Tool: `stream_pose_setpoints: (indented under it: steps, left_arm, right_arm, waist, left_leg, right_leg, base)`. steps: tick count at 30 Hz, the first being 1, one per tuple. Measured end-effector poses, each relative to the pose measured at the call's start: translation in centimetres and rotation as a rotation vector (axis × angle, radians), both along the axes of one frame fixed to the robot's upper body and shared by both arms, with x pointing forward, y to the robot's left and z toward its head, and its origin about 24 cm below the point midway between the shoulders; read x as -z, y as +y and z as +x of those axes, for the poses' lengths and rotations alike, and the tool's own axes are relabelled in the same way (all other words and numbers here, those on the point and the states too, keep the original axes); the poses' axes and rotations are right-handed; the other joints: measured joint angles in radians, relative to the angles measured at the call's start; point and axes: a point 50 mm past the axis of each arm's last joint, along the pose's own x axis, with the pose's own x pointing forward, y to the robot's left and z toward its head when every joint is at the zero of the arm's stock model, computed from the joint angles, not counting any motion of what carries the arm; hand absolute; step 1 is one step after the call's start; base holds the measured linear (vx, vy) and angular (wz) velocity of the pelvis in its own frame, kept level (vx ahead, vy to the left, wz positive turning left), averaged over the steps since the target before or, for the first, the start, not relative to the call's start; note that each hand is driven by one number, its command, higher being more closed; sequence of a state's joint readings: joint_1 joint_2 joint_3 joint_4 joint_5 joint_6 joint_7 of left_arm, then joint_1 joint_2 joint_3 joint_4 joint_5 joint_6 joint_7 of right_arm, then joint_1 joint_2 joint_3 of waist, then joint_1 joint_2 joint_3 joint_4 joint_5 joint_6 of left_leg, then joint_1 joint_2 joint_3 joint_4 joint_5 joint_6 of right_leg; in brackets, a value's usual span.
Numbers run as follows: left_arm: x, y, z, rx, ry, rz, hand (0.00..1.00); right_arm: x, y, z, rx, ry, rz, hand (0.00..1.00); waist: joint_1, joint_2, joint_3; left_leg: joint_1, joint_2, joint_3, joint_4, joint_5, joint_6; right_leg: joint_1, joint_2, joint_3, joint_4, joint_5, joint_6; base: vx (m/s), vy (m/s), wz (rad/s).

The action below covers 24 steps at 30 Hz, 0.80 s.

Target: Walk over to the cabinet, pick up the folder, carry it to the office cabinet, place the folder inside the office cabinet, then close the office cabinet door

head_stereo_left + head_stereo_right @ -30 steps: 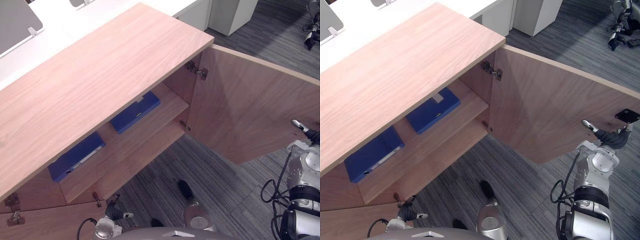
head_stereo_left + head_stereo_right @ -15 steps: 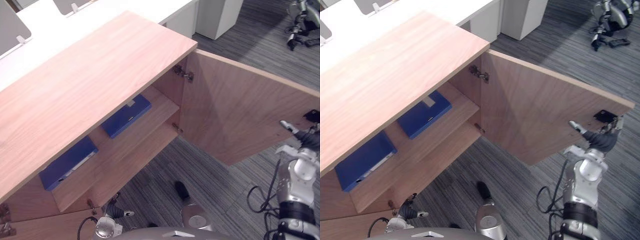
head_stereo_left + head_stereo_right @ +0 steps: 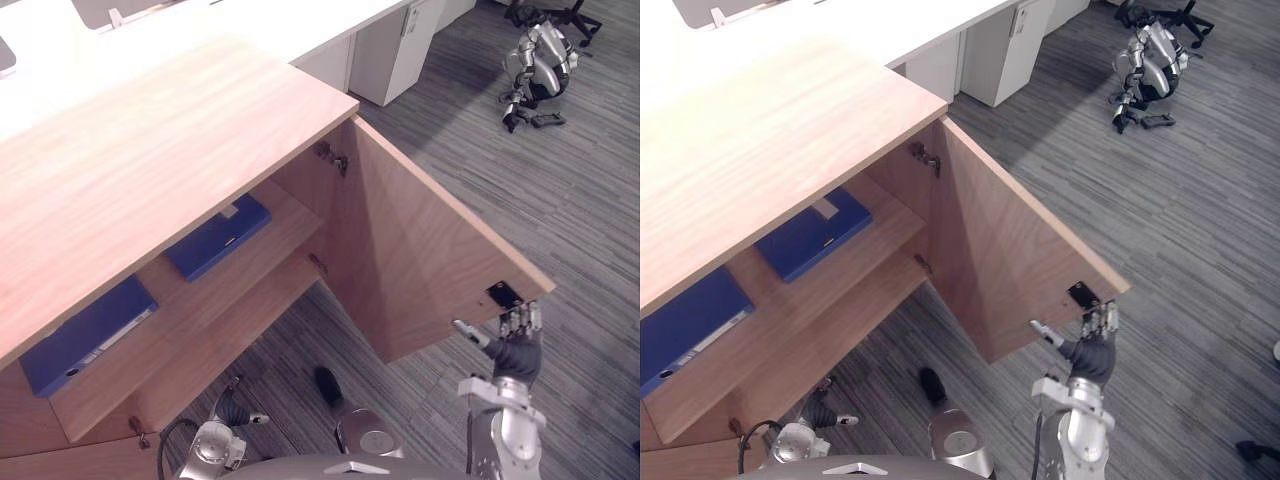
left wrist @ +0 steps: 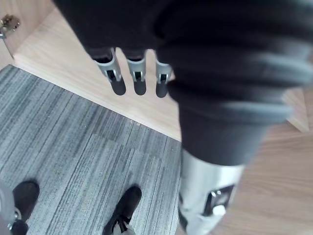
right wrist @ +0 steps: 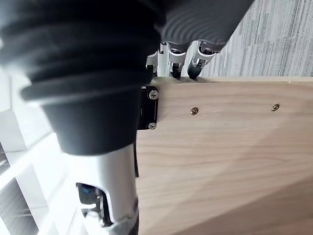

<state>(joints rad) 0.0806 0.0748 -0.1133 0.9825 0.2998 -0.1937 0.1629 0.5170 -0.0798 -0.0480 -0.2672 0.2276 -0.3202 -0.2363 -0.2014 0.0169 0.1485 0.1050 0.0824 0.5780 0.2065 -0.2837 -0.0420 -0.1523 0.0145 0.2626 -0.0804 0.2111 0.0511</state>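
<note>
Grey carpet [image 3: 570, 220] surrounds the office cabinet [image 3: 150, 150]. At five o'clock our right hand [image 3: 516, 352] sets straight fingers [image 3: 520, 320] on the door [image 3: 400, 250] edge; our left hand [image 3: 231, 409] hangs relaxed. The folder [image 3: 217, 237] is half hidden.

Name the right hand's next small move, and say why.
Probably push the door shut toward the cabinet with the right hand. The blue folders already lie on the shelf inside, the door stands partly open, and the hand's straight fingers sit at its free edge beside the black fitting. The left hand hangs low, empty.
</note>
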Motion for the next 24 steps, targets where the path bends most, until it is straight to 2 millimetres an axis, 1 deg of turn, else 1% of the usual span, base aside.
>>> stream_pose_setpoints:
  steps: [1,2,3,4,5,6,8,10,11,12,13,15,17,18,19,21,22,24]
  left_arm:
    - [0.0,0.0,0.0,-0.002,0.003,0.006,0.00]
    - [0.2,0.1,-0.1,0.002,0.018,0.015,0.00]
    - [0.2,0.1,0.0,0.014,0.023,0.027,0.00]
    - [0.2,0.1,0.0,0.018,0.024,0.029,0.00]
    - [0.2,0.0,0.0,0.022,0.027,0.030,0.00]
    - [0.2,-0.2,0.2,0.047,0.029,0.034,0.00]
    - [0.3,-0.7,0.5,0.099,0.033,0.040,0.00]
    - [0.3,-0.9,0.5,0.120,0.038,0.042,0.00]
    - [0.3,-0.9,0.4,0.128,0.042,0.046,0.00]
    - [0.4,-0.9,0.4,0.135,0.047,0.053,0.00]
    - [0.3,-0.8,0.5,0.147,0.046,0.060,0.00]
    - [0.3,-0.5,0.7,0.176,0.045,0.075,0.00]
    - [0.2,-0.2,0.9,0.185,0.044,0.086,0.00]
    - [0.2,0.1,1.0,0.188,0.043,0.096,0.00]
    - [0.1,0.4,1.1,0.189,0.041,0.106,0.00]
    - [0.0,0.8,1.2,0.187,0.041,0.116,0.00]
    - [0.0,0.9,1.2,0.184,0.043,0.118,0.00]
    - [0.0,1.3,1.2,0.164,0.043,0.120,0.00]
  right_arm:
    - [0.1,0.5,-0.3,-0.021,0.014,-0.010,0.00]
    - [0.1,1.8,-0.9,-0.068,0.032,-0.010,0.00]
    - [0.3,3.0,-1.3,-0.115,0.055,-0.014,0.00]
    - [0.4,3.5,-1.5,-0.143,0.065,-0.006,0.00]
    - [0.5,4.6,-1.5,-0.204,0.084,-0.018,0.00]
    - [0.5,5.5,-1.4,-0.258,0.080,-0.011,0.00]
    - [0.2,7.7,-1.4,-0.422,0.072,-0.020,0.00]
    - [-0.2,9.0,-1.5,-0.519,0.064,-0.012,0.00]
    - [-0.3,9.4,-1.5,-0.550,0.057,-0.008,0.00]
    - [-0.7,10.2,-1.4,-0.610,0.031,-0.009,0.00]
    - [-1.3,10.7,-1.2,-0.643,-0.004,-0.005,0.00]
    - [-1.7,11.4,-1.0,-0.685,-0.031,0.007,0.00]
    - [-1.7,11.7,-0.8,-0.711,-0.041,0.008,0.00]
    - [-1.8,11.8,-0.5,-0.720,-0.052,0.026,0.00]
    - [-1.8,12.0,-0.1,-0.729,-0.060,0.037,0.00]
    - [-1.2,12.2,0.6,-0.737,-0.054,0.055,0.00]
    - [-0.9,12.2,1.0,-0.741,-0.054,0.058,0.00]
    - [-0.6,12.2,2.0,-0.748,-0.067,0.065,0.00]
  waist:
    - [0.000,-0.002,0.000]
    - [-0.001,-0.008,-0.002]
    - [-0.001,-0.019,-0.004]
    - [0.000,-0.026,-0.006]
    - [0.001,-0.040,-0.010]
    - [0.005,-0.049,-0.015]
    - [0.019,-0.078,-0.038]
    - [0.035,-0.097,-0.057]
    - [0.038,-0.103,-0.062]
    - [0.044,-0.114,-0.073]
    - [0.047,-0.123,-0.080]
    - [0.047,-0.137,-0.089]
    - [0.062,-0.148,-0.097]
    - [0.073,-0.162,-0.107]
    - [0.084,-0.170,-0.112]
    - [0.096,-0.174,-0.111]
    - [0.094,-0.172,-0.110]
    - [0.101,-0.172,-0.110]
  left_leg:
    - [0.001,0.000,0.000,0.001,-0.003,-0.002]
    - [0.003,0.000,0.000,0.001,-0.007,-0.005]
    - [0.003,0.000,-0.002,0.001,-0.008,-0.001]
    - [0.003,0.000,-0.004,0.001,-0.008,-0.001]
    - [0.003,0.000,-0.013,0.001,-0.007,0.001]
    - [0.002,0.000,-0.029,0.000,-0.004,0.002]
    - [0.002,0.000,-0.066,-0.001,0.005,-0.002]
    - [0.003,0.000,-0.093,-0.001,0.010,-0.010]
    - [0.003,0.001,-0.103,-0.001,0.011,-0.010]
    - [0.000,0.001,-0.118,-0.001,0.013,-0.008]
    - [-0.004,0.001,-0.141,0.000,0.018,0.001]
    - [-0.016,-0.001,-0.186,0.003,0.020,0.005]
    - [-0.024,-0.001,-0.221,0.004,0.021,0.006]
    - [-0.027,-0.001,-0.235,0.003,0.021,0.006]
    - [-0.033,-0.001,-0.250,0.003,0.021,0.007]
    - [-0.038,-0.004,-0.270,0.002,0.021,0.007]
    - [-0.039,-0.006,-0.282,0.001,0.022,0.008]
    - [-0.040,-0.007,-0.299,0.000,0.022,0.008]
  right_leg:
    - [0.002,0.000,-0.002,0.000,-0.002,-0.002]
    - [0.003,-0.002,-0.008,0.000,-0.006,-0.009]
    - [0.003,-0.006,-0.025,0.000,-0.011,-0.019]
    - [0.003,-0.008,-0.032,0.001,-0.014,-0.021]
    - [0.002,-0.008,-0.043,0.009,-0.023,-0.031]
    - [0.002,-0.009,-0.056,0.018,-0.035,-0.032]
    - [0.005,-0.014,-0.085,0.048,-0.045,-0.035]
    - [0.009,-0.017,-0.110,0.064,-0.046,-0.033]
    - [0.012,-0.019,-0.116,0.066,-0.047,-0.032]
    - [0.015,-0.025,-0.137,0.070,-0.048,-0.030]
    - [0.023,-0.030,-0.158,0.070,-0.052,-0.028]
    - [0.036,-0.044,-0.201,0.069,-0.062,-0.021]
    - [0.047,-0.049,-0.229,0.068,-0.061,-0.015]
    - [0.051,-0.052,-0.244,0.068,-0.064,-0.012]
    - [0.052,-0.054,-0.252,0.069,-0.065,-0.012]
    - [0.058,-0.062,-0.267,0.068,-0.066,-0.011]
    - [0.064,-0.065,-0.278,0.068,-0.067,-0.012]
    - [0.070,-0.068,-0.288,0.068,-0.070,-0.012]
  base:
    - [-0.08,-0.053,-0.07]
    - [-0.06,-0.052,-0.09]
    - [-0.06,-0.050,-0.09]
    - [-0.05,-0.049,-0.05]
    - [-0.05,-0.051,0.07]
    - [-0.04,-0.063,0.27]
    - [-0.02,-0.052,0.47]
    - [0.00,-0.030,0.41]
    - [0.01,-0.016,0.43]
    - [0.02,-0.004,0.46]
    - [0.02,0.004,0.50]
    - [0.04,0.021,0.68]
    - [0.05,0.027,0.58]
    - [0.06,0.028,0.39]
    - [0.05,0.030,0.37]
    - [0.04,0.042,0.34]
    - [0.03,0.049,0.37]
    - [0.01,0.025,0.28]
